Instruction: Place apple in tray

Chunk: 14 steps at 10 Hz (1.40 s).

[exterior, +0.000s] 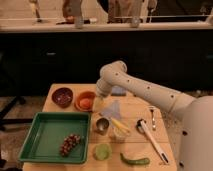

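The apple (86, 103) is a small orange-red fruit lying inside an orange bowl (78, 99) at the back left of the wooden table. In front of it, at the table's left front, lies the large green tray (47, 131), which holds a dark bunch of grapes (70, 144). My white arm reaches in from the right and bends down, so the gripper (100, 98) hangs at the bowl's right rim, just beside the apple. It is open and holds nothing.
A dark brown bowl (62, 96) stands left of the orange one. A metal cup (102, 125), a pale bag (114, 109), a yellow item (119, 127), a light-green cup (102, 151), a green pepper (134, 160) and utensils (150, 137) fill the table's middle and right. A dark counter runs behind.
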Each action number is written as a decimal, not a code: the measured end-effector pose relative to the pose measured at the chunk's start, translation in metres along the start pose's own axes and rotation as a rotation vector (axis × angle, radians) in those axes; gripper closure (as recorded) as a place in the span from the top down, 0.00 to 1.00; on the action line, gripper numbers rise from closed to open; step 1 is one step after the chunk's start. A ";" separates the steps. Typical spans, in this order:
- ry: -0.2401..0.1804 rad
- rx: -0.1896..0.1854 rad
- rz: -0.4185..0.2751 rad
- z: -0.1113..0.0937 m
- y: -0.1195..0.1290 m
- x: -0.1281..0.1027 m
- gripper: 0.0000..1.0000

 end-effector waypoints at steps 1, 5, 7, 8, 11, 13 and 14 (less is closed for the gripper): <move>-0.013 -0.007 -0.002 0.007 -0.001 -0.005 0.80; -0.075 -0.005 0.021 0.014 -0.009 -0.009 0.80; -0.102 -0.007 0.028 0.021 -0.011 -0.013 0.80; -0.108 -0.012 0.029 0.025 -0.013 -0.016 0.80; -0.112 -0.034 0.025 0.049 -0.021 -0.029 0.80; -0.110 -0.041 0.025 0.057 -0.027 -0.030 0.80; -0.108 -0.044 0.023 0.061 -0.030 -0.032 0.80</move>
